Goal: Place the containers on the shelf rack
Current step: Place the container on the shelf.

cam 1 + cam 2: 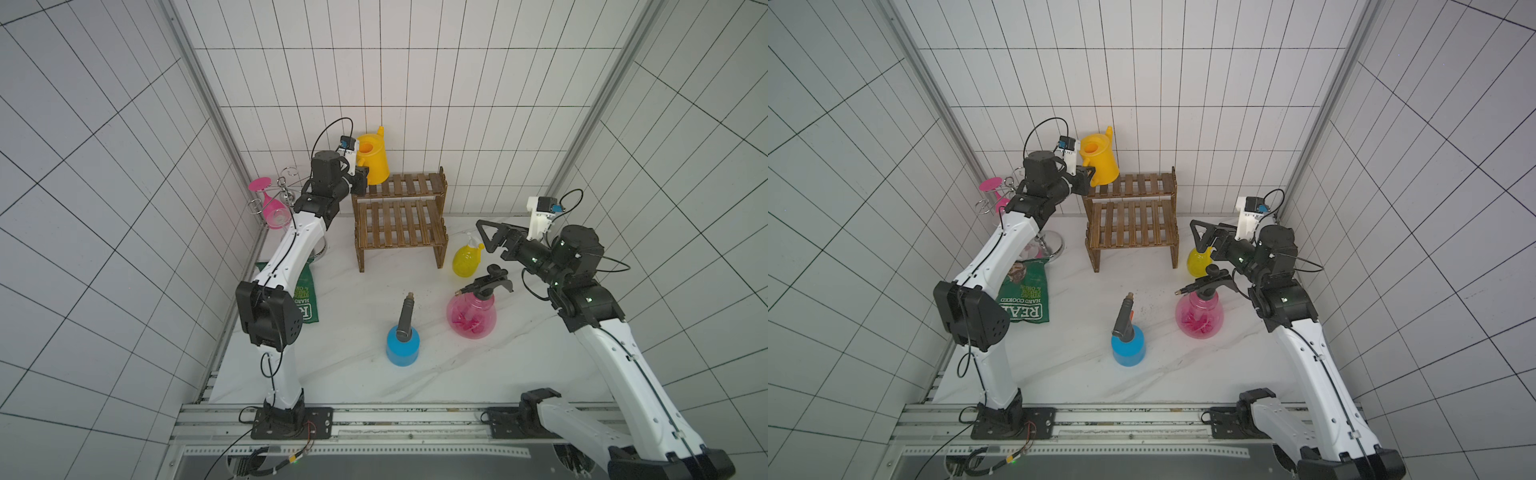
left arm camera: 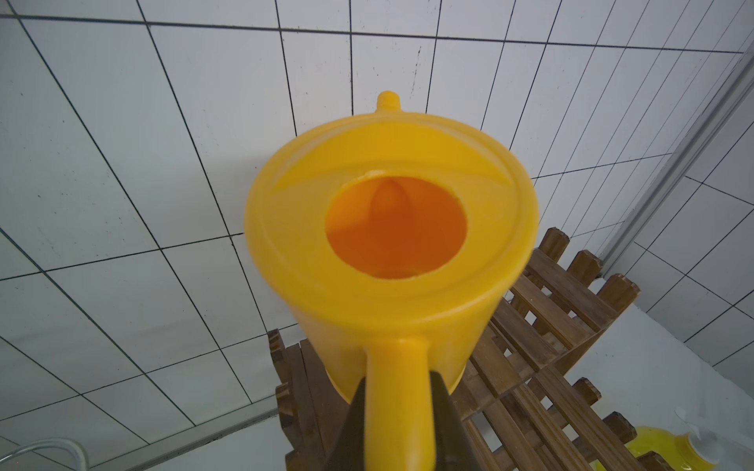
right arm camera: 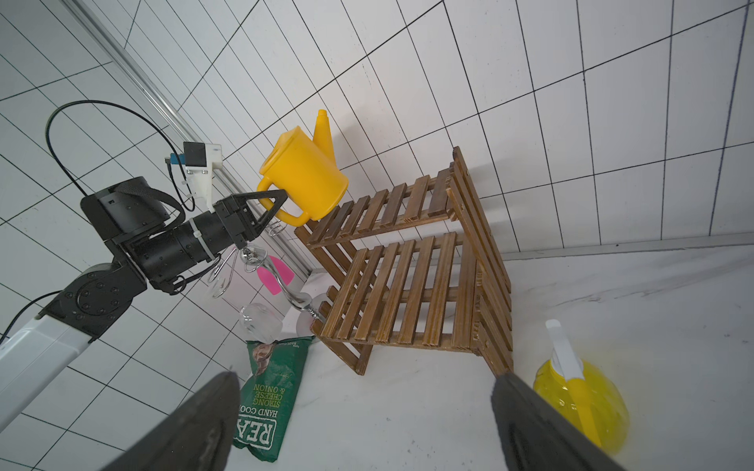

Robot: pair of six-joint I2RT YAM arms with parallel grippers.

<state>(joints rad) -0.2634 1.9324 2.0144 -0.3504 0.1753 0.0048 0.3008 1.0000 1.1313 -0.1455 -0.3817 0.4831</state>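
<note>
The left gripper [image 3: 271,206] was clamped on the loop handle of the yellow watering can [image 3: 304,179], probably because that thin strap was the only part narrow enough for the jaws. Held by its handle, the can hung tilted, spout towards the tiled wall, with its base over the left end of the shelf rack's [image 1: 399,224] upper tier. Whether the base was touching the slats could not be told. The can was smooth, opaque moulded plastic, a tapered tub with a round fill hole in its top. The rack was dark-stained wood, two stepped tiers of spaced slats, standing at the tabletop's far edge.

The right gripper [image 1: 486,237] stood wide open and empty well above the small yellow trigger bottle [image 1: 466,259], a bulbous translucent bottle beside the rack's right front leg, likely ready for the next pick. The round clear-pink pump sprayer [image 1: 471,316] stood towards the right edge. The blue bottle [image 1: 402,345], with its tall grey sprayer, stood mid-tabletop. Neither was shelved yet.
</note>
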